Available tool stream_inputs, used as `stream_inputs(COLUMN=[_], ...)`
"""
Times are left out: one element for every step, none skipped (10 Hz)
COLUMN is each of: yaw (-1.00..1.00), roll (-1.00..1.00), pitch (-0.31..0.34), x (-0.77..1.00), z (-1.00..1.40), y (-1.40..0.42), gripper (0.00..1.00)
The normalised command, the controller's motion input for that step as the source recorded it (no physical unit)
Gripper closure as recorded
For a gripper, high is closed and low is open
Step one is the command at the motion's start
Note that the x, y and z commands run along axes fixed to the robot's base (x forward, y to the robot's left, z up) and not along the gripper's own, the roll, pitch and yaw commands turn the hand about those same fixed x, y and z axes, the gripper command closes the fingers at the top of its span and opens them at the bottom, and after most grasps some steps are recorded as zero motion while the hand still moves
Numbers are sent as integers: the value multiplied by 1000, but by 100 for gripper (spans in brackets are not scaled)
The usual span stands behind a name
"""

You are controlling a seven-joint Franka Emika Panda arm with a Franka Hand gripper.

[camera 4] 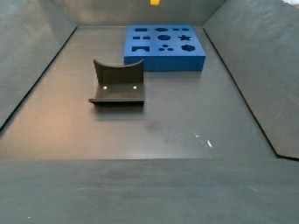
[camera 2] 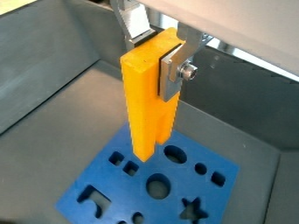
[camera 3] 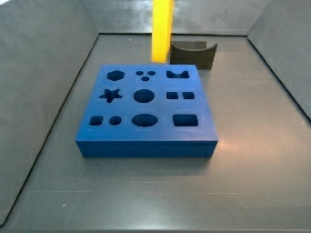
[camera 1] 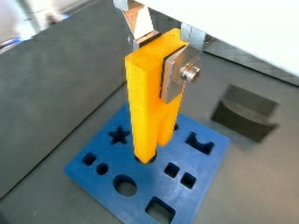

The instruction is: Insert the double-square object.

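The gripper (camera 1: 162,54) has its fingers (camera 1: 184,70) clamped on the top of the double-square object (camera 1: 155,96), which hangs upright over the blue block (camera 3: 145,109), probably so its prongs can go straight down into the two square holes (camera 3: 180,95). The dark worktop (camera 4: 152,149) is walled; a dark grey block (camera 4: 118,83) stands apart.
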Motion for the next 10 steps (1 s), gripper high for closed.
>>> stream_inputs(yaw=[-997,-997,-997,-986,-980,-974,-969,-960,-951,-957], roll=[13,10,11,13,14,13,16,19,19,14], pitch=[-3,-4,-4,-4,-4,-9,-7,-7,-10,-14], x=[60,60,60,69,80,91,97,114,129,131], z=[0,0,0,0,0,0,0,0,0,0], y=[34,31,31,34,46,51,54,63,71,71], gripper=[100,100,100,100,100,100,100,100,100,100])
